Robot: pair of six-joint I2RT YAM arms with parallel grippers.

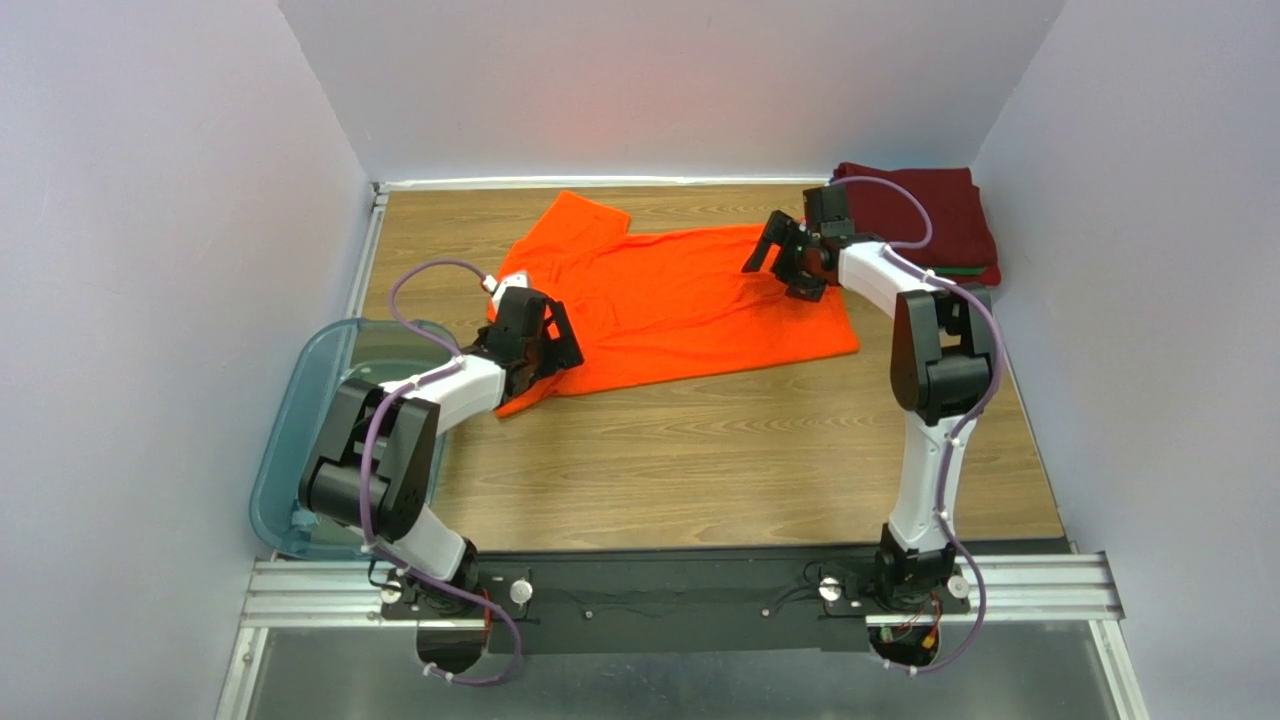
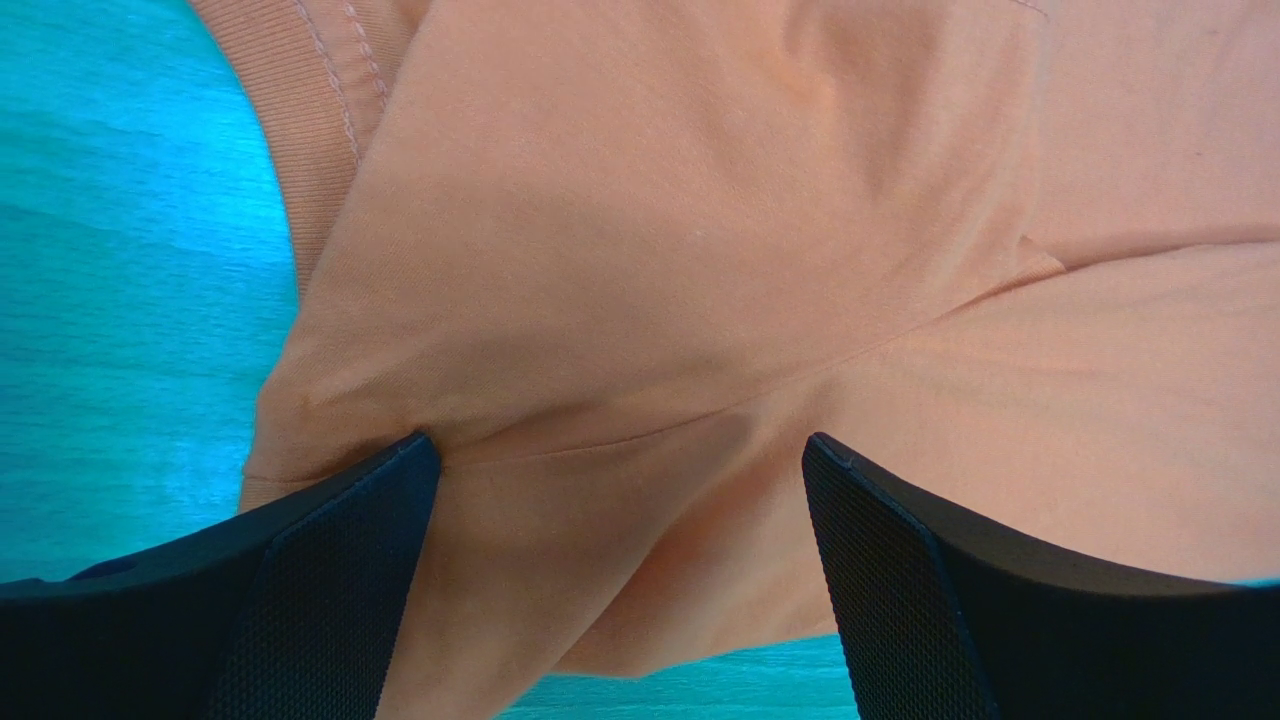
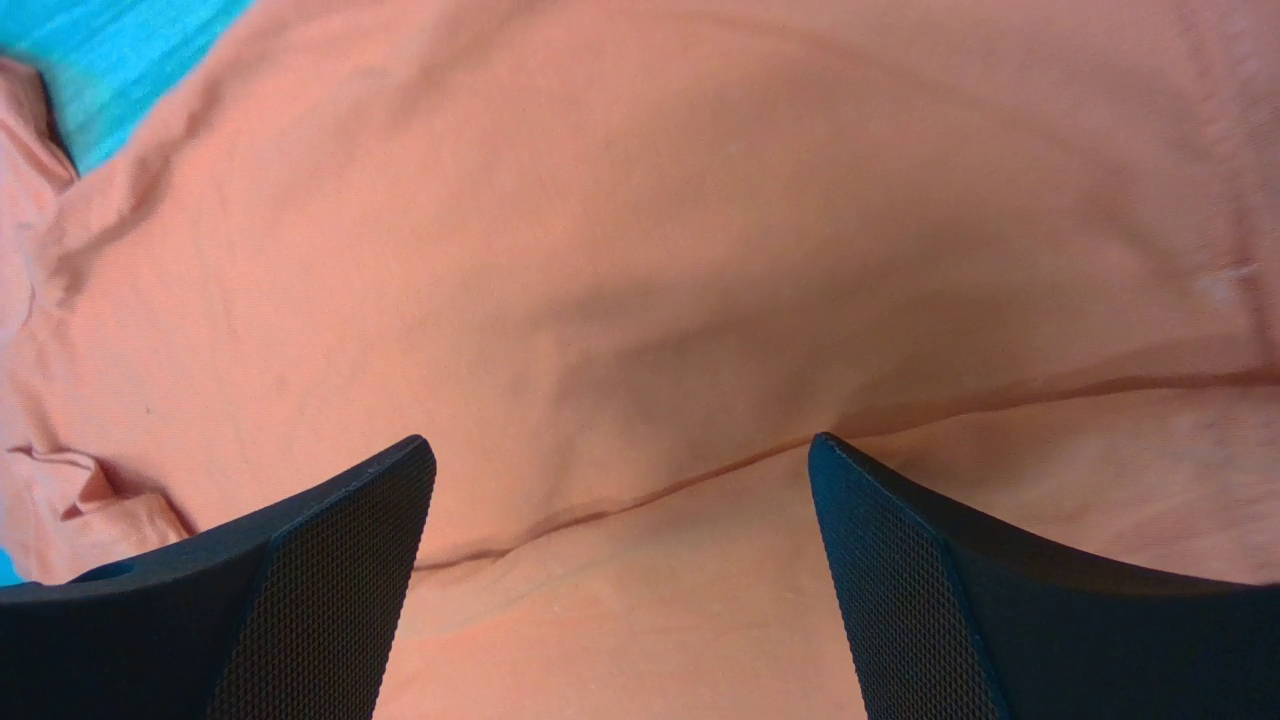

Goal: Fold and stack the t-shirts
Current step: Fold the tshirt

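Bright orange short-sleeved cloth t-shirt (image 1: pixel 684 293) lies spread flat on the wooden table (image 1: pixel 721 450), far-centre, a sleeve pointing to the far left corner. Not folded yet.

Left end effector (image 1: pixel 562 339) sits low over the shirt's left near part. Its jaws are spread wide with nothing between them but flat cloth. The left wrist view shows the black textured fingers (image 2: pixel 323 585) straddling a seam, with the ribbed collar at the top left. Contact with the cloth cannot be told.

Right end effector (image 1: pixel 781 258) is over the shirt's far right edge — jaws also fully apart, gripping nothing. The right wrist view shows orange fabric and a seam running between the fingers.

Stack of folded tees (image 1: pixel 924 210) sits at the far right corner — dark maroon on top, a green edge under it.

Translucent blue-grey plastic bin (image 1: pixel 293 435) sits at the left table edge, partly hidden by the left arm.
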